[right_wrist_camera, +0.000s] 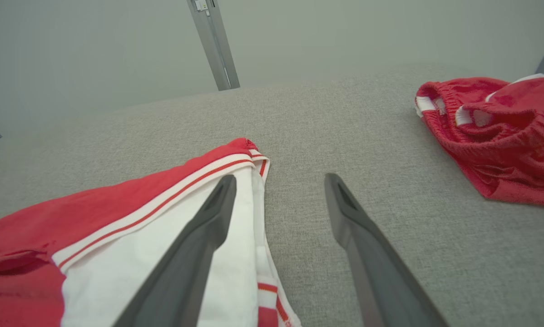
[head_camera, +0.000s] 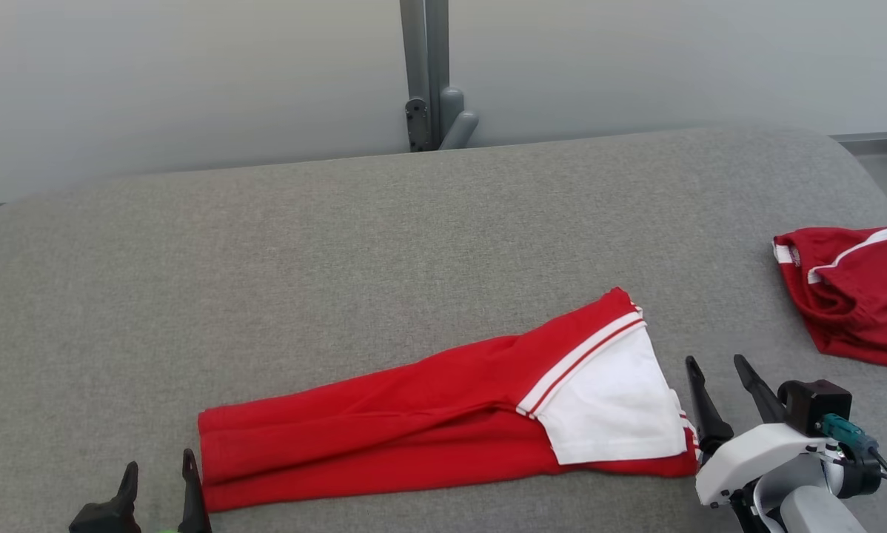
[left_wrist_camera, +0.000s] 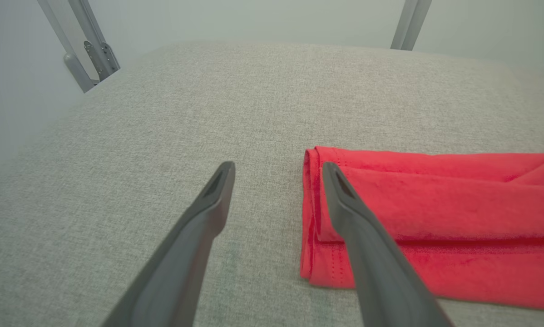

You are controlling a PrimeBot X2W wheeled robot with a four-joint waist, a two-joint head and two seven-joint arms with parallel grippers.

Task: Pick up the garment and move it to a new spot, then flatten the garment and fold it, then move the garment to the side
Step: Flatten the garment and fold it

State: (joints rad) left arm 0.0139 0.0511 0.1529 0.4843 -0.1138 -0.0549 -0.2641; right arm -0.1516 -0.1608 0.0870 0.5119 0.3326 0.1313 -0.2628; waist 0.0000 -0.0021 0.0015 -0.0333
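A red garment (head_camera: 414,414) with a white panel and white stripes lies folded into a long strip near the front of the grey padded table (head_camera: 340,244). Its red end (left_wrist_camera: 390,204) shows in the left wrist view, its white end (right_wrist_camera: 154,254) in the right wrist view. My left gripper (head_camera: 158,474) stands open at the strip's left end, one finger over the cloth edge, holding nothing. My right gripper (head_camera: 717,377) stands open just off the white end, empty.
A second red garment (head_camera: 854,296) with white trim lies crumpled at the table's right edge, also in the right wrist view (right_wrist_camera: 499,131). A grey metal post (head_camera: 429,74) stands behind the table against a pale wall.
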